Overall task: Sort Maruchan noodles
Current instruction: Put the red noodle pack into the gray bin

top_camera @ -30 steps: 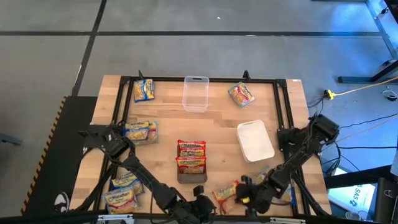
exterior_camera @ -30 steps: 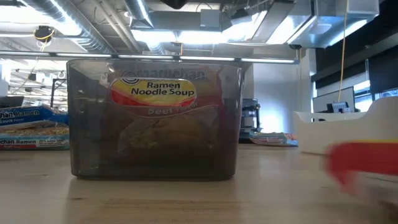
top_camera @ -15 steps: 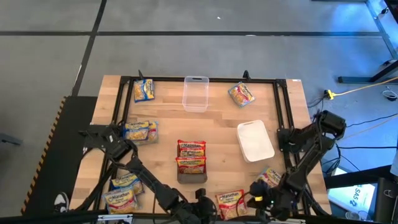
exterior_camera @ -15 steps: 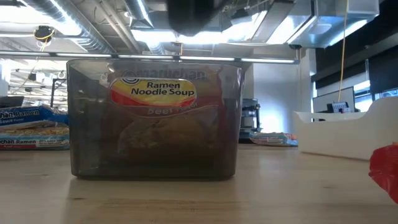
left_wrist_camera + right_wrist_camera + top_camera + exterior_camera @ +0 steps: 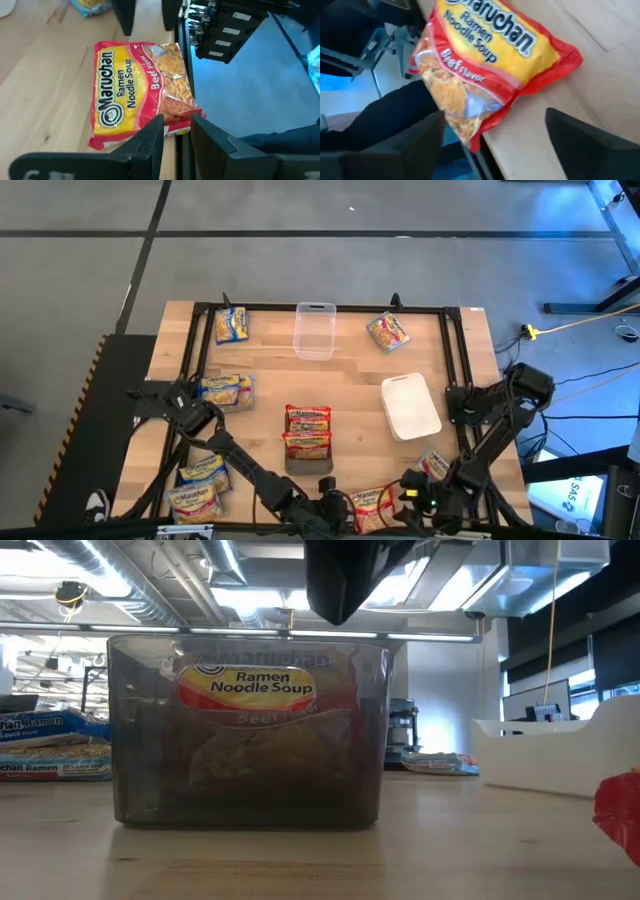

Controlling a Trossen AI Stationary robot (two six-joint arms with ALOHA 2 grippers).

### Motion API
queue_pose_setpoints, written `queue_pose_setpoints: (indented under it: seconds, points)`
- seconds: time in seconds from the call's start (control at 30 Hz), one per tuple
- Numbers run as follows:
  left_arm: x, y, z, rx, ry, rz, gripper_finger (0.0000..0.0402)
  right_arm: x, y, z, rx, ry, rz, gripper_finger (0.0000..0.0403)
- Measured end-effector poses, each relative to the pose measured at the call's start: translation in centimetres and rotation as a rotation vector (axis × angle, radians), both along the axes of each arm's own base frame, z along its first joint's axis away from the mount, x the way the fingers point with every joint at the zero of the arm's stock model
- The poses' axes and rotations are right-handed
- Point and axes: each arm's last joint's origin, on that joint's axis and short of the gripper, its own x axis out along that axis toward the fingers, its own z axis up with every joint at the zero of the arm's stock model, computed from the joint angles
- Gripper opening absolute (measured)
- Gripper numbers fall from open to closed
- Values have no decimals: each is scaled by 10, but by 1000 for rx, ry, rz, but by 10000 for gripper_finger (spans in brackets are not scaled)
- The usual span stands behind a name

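Observation:
A red Maruchan beef packet (image 5: 372, 508) lies flat at the table's near edge, one end over the black rail (image 5: 176, 75). My right gripper (image 5: 495, 117) stands open just to the packet's right, its fingers wide on either side of the packet's corner (image 5: 485, 127) and apart from it. My left gripper (image 5: 178, 120) hovers at the packet's other end, open by a narrow gap. Two more red packets lie in the grey container (image 5: 308, 445). My left gripper comes slanting down at the red packet's end (image 5: 172, 122). One finger (image 5: 150, 140) stands in front of that end, so I cannot tell whether it touches the packet.
A clear container (image 5: 314, 330) stands at the far middle and a white one (image 5: 410, 408) to the right. Loose packets (image 5: 435, 465) lie at the far left (image 5: 231, 325), far right (image 5: 388, 332), left (image 5: 225, 390), near left (image 5: 196, 485) and by my right arm.
My right gripper has carried the red packet toward the table's near edge, rolling its wrist. The packet has turned label-up, come to rest flat there and now lies free of the fingers. My left gripper has sunk a little toward the packet.

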Motion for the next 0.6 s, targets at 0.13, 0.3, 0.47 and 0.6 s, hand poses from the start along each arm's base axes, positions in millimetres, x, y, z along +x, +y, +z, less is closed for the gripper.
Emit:
queue_pose_setpoints:
  seconds: [0.13,0.3,0.47,0.6]
  points:
    - [-1,0,-1,6,8,-2,90,8,0,-7,31,39,-2,351]
    - [-1,0,-1,7,14,0,90,17,-2,-14,61,56,-30,357]
    - [0,-1,-8,8,12,1,90,21,-1,-18,71,47,-40,358]
    - [3,-4,-32,2,36,-7,90,24,3,-22,91,8,-54,358]
